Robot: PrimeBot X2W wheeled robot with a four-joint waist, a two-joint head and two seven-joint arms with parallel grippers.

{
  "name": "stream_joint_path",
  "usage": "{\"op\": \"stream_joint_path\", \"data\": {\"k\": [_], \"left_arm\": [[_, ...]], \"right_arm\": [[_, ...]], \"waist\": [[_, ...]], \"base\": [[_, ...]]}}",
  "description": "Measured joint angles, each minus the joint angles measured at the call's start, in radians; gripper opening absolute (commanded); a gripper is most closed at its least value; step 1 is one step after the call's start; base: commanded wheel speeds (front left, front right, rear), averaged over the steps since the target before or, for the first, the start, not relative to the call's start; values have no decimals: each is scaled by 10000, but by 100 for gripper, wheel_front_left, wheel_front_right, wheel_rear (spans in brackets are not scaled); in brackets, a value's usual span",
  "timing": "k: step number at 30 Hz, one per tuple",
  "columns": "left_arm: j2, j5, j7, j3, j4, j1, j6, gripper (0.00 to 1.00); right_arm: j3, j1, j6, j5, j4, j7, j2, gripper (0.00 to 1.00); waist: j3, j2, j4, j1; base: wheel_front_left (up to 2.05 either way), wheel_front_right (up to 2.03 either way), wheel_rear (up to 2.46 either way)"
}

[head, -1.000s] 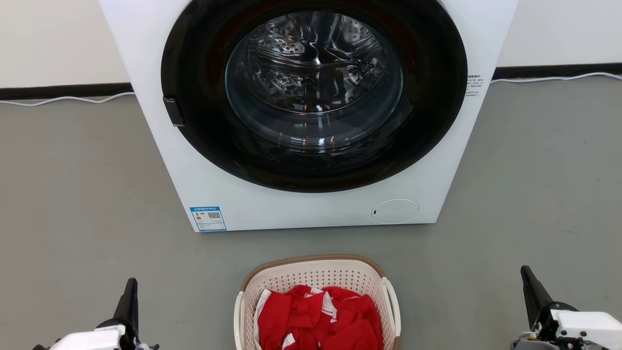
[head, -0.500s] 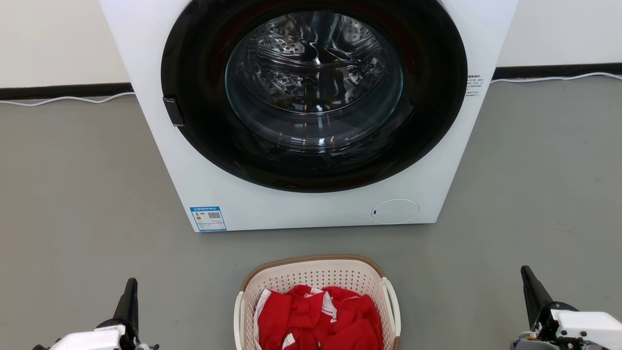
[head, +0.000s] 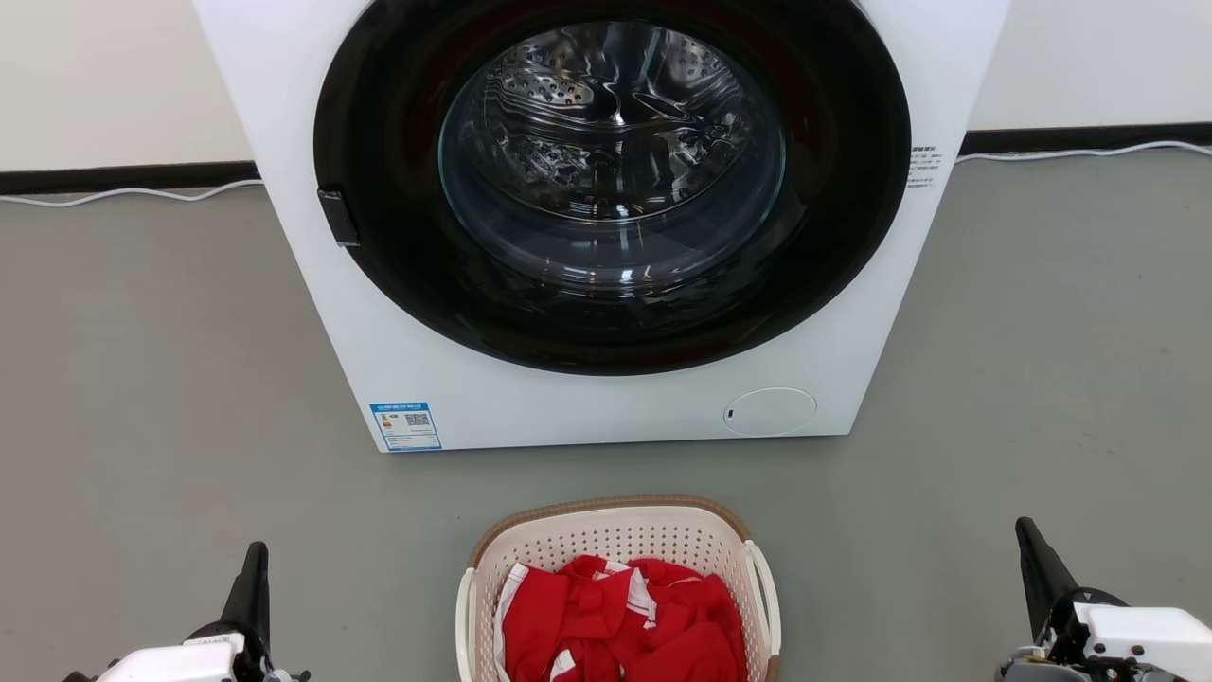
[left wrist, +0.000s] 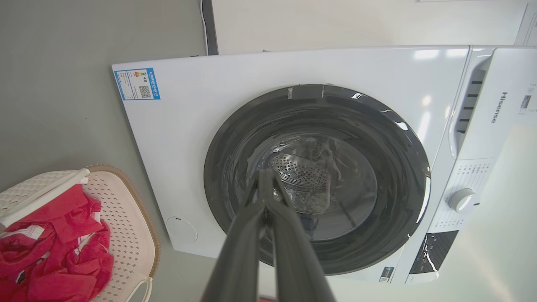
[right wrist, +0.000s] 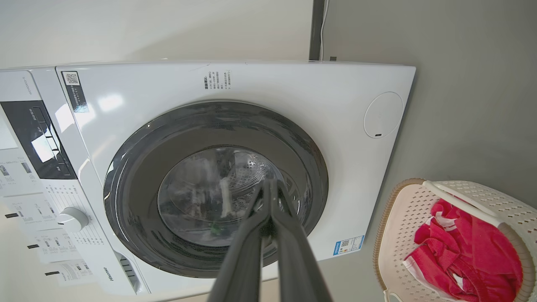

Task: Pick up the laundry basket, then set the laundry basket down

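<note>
The laundry basket (head: 606,530), cream with perforated walls, a brown rim and white side handles, stands on the grey floor at the bottom centre of the head view, holding red and white clothes (head: 620,620). It also sits at the lower left of the left wrist view (left wrist: 126,218) and the lower right of the right wrist view (right wrist: 398,226). My left gripper (head: 256,559) is low at the left, well apart from the basket, shut and empty; its fingers meet at the tips (left wrist: 265,172). My right gripper (head: 1027,535) is at the far right, shut and empty, tips together (right wrist: 270,182).
A white front-loading washing machine (head: 606,407) with a dark round door stands just beyond the basket, door closed. A white cable (head: 123,194) runs along the wall's dark skirting. Open grey floor lies on both sides of the basket.
</note>
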Motion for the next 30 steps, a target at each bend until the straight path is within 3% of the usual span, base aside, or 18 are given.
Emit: {"op": "stream_joint_path", "data": {"k": [30], "left_arm": [[-4,0,0,8,0,0,0,0]], "right_arm": [[-12,-1,0,-13,0,0,10,0]], "waist": [[0,0,0,0]], "base": [[0,0,0]]}}
